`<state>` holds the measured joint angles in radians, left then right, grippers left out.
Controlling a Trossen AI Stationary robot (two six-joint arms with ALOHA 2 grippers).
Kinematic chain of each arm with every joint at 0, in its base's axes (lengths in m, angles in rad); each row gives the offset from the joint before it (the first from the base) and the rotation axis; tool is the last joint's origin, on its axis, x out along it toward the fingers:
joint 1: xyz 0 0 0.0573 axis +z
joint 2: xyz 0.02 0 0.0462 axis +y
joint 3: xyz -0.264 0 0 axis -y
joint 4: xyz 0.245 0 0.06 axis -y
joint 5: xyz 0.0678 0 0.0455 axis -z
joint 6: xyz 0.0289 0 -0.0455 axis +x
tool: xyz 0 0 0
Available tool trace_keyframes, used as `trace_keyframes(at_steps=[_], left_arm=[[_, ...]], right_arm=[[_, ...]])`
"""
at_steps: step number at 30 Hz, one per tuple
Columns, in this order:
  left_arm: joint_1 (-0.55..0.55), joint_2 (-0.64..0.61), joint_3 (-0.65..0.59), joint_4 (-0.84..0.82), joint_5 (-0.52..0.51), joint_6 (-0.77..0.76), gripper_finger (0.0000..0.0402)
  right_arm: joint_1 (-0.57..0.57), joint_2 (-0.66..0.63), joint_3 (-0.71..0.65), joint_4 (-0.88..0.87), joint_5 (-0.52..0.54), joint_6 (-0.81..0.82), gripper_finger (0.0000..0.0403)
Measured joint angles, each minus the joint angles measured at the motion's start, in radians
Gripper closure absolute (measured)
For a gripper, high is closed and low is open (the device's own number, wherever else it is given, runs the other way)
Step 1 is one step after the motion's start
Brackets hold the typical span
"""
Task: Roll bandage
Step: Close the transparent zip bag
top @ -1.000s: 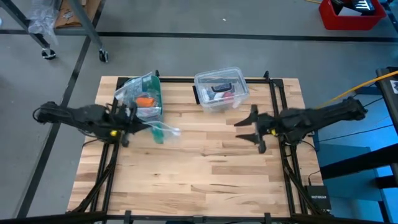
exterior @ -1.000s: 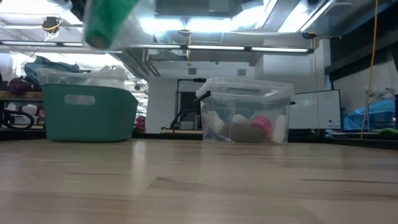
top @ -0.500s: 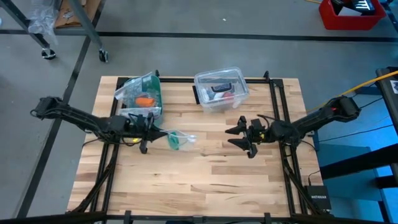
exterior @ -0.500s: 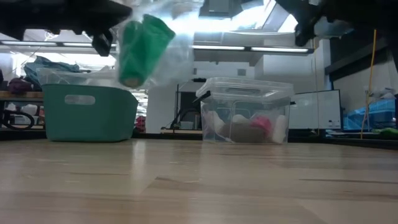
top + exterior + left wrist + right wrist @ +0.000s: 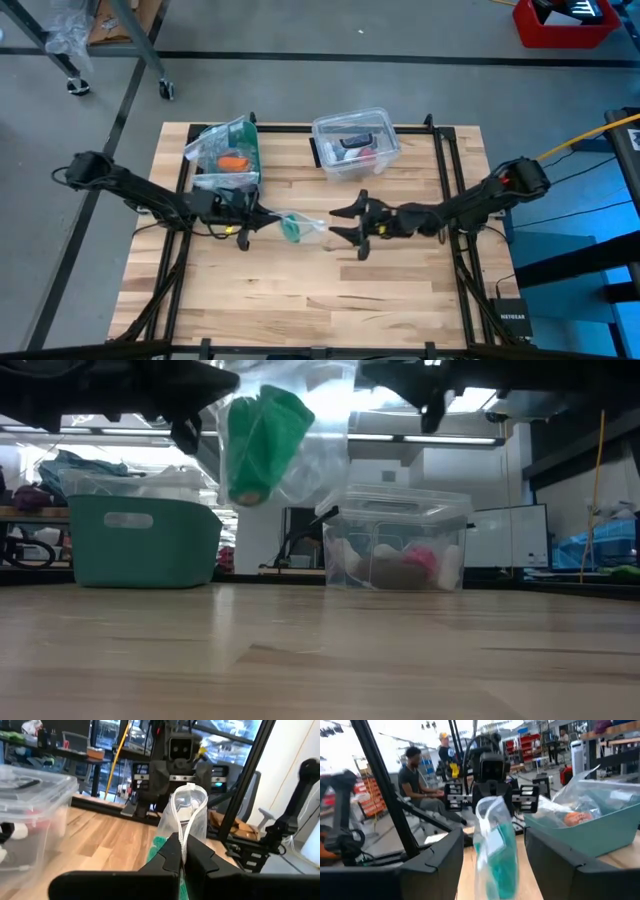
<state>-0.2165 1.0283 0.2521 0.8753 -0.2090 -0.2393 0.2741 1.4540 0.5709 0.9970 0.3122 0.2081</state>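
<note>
The teal-green bandage (image 5: 292,229) is a small roll inside a clear plastic bag (image 5: 285,435), held well above the table near its middle. My left gripper (image 5: 247,220) is shut on the bag; the bag also shows in the left wrist view (image 5: 186,815). My right gripper (image 5: 338,225) is open and faces the bag's free end from the table's right. In the right wrist view the bag (image 5: 495,845) stands between my right gripper's spread fingers (image 5: 492,865), apart from both. My left gripper pinches the clear bag by a thin bunched edge (image 5: 186,839) between its two fingers, coming level from the table's left. The bag sticks out past the fingertips toward the right gripper, lifted clear of the table, with the teal roll (image 5: 159,849) sagging in its lower part.
A teal bin (image 5: 228,157) with an orange item and plastic bags stands at the far left. A clear lidded box (image 5: 355,143) stands at the far middle. Bare wood lies below and near both grippers. People sit in the room beyond (image 5: 415,775).
My left gripper has carried the bag toward the table's right and a little toward the near edge, still clear of the table. My right gripper has reached toward the table's left, up to the bag, so that its open fingers now flank the bag's free end.
</note>
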Motion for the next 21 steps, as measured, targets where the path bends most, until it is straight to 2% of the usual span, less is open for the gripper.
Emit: trace_keyframes(at_steps=[6,11,21], left_arm=[[0.000,0.023,0.014,0.002,0.007,0.004,0.0401],[0.000,0.024,0.014,0.000,0.009,0.004,0.0401],[0.000,0.024,0.014,-0.006,0.076,0.004,0.0401]], right_arm=[[0.000,0.076,0.107,-0.103,0.001,-0.001,0.0191],[0.000,0.079,0.125,-0.156,0.002,-0.001,0.0194],[0.000,0.077,0.124,-0.165,-0.018,-0.003,0.0242]])
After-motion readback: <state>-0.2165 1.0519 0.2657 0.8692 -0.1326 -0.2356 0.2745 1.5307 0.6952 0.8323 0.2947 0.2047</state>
